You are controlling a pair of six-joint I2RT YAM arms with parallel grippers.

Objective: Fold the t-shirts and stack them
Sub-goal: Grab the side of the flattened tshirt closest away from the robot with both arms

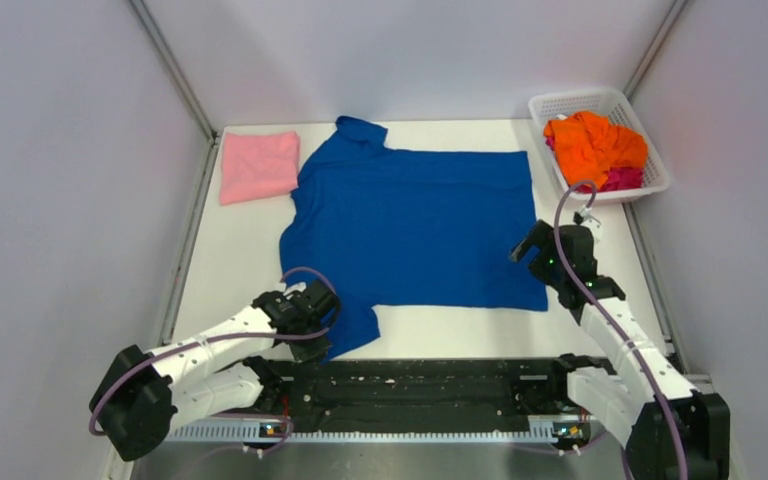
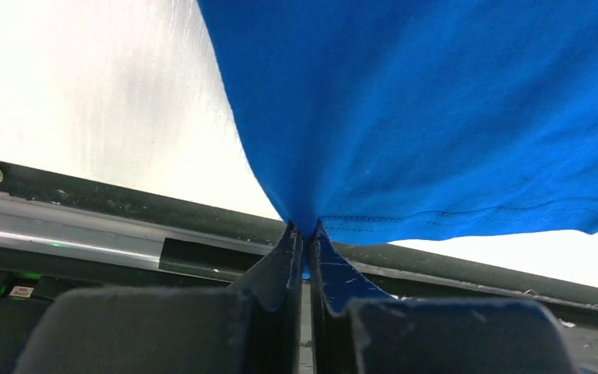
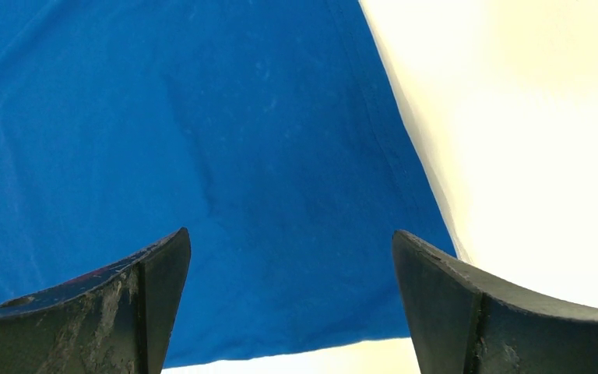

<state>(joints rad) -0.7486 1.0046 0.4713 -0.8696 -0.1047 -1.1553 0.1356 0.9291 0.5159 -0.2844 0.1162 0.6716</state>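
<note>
Across the middle of the white bench [image 1: 240, 270] lies the royal-blue t-shirt [image 1: 415, 225], spread flat with a plain side up, one sleeve pointing to the far edge and the other to the near edge. At that near sleeve the left hand [image 1: 322, 330] is closed tight on the cloth. In the left wrist view its two fingers [image 2: 284, 261] meet with a fold of blue pinched between them, just beside a stitched hem. The right hand [image 1: 525, 250] sits over the near right corner of the shirt with its fingers [image 3: 152, 273] spread wide and nothing between them. Blue cloth shows in the gap, and I cannot tell whether the tips touch it. A folded pink t-shirt [image 1: 258, 165] rests in the far left corner, just beside the blue one. The white mesh basket [image 1: 560, 105] in the far right corner holds a crumpled orange t-shirt [image 1: 595, 143] and a magenta t-shirt [image 1: 625, 178].
</note>
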